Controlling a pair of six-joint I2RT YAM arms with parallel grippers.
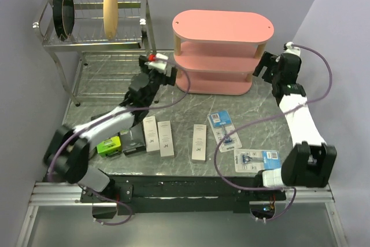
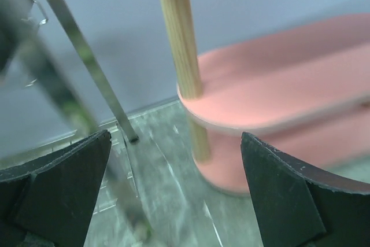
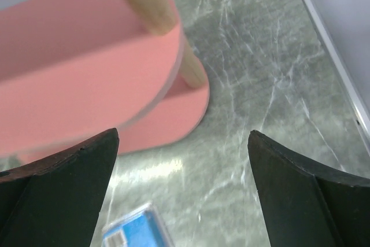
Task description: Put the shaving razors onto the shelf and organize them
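Observation:
The pink shelf stands at the back middle, its three boards bare. On the table lie three slim white boxes, two blue-card blister packs, a lime-green box and a black box. My left gripper is open and empty at the shelf's left end. My right gripper is open and empty at the shelf's right end. A blister pack's blue corner shows below it.
A metal dish rack holding a black pan and a tan bowl stands at the back left, close to my left gripper. Its leg shows in the left wrist view. The table's right edge runs beside my right gripper.

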